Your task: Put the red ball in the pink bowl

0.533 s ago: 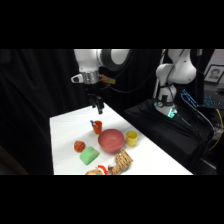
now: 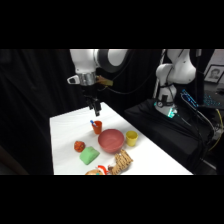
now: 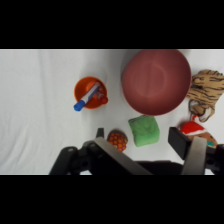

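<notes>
Red ball [image 2: 79, 146] is lying on the counter [image 2: 65, 130] beside a green block [image 2: 89, 156], near the pink bowl [image 2: 111, 140]. Gripper [image 2: 95, 108] is hovering high, fingers [image 3: 186, 141] standing apart and empty. It should be descending centred over the ball, avoiding the block.

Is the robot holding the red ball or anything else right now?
No, nothing is held. The gripper hangs open above the table, and the red ball lies on the white table beside the green block.

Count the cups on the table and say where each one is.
2. The orange-red cup holding a blue item stands behind the pink bowl; the yellow cup sits at the bowl's right. None seem hidden.
</notes>
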Available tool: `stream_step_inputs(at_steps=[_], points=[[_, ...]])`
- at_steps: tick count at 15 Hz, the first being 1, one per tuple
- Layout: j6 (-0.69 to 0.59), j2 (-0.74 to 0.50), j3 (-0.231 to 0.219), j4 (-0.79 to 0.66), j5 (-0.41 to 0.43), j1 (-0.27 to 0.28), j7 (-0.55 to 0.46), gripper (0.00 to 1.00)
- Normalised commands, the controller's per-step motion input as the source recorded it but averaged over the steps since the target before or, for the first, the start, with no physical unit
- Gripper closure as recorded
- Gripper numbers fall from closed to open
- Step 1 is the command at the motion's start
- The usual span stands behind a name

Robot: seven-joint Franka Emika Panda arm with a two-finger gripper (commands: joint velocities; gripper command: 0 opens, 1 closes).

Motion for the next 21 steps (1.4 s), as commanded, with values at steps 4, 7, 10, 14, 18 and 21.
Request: stream_step_inputs(at_steps=[4, 7, 10, 14, 18, 21], points=[[-0.07, 0.41, 0.021, 0.58, -0.074, 0.032, 0.17, 0.0], [-0.03, 0.44, -0.004, 0.62, -0.047, -0.005, 0.15, 0.0], [0.0, 0.41, -0.005, 0.58, 0.012, -0.041, 0.12, 0.0], [0.05, 0.38, 0.001, 0.47, 0.067, -0.072, 0.11, 0.0], [0.05, 0.31, 0.042, 0.35, 0.142, -0.086, 0.06, 0.0], [0.09, 0.26, 0.066, 0.3, 0.15, -0.067, 0.06, 0.0]])
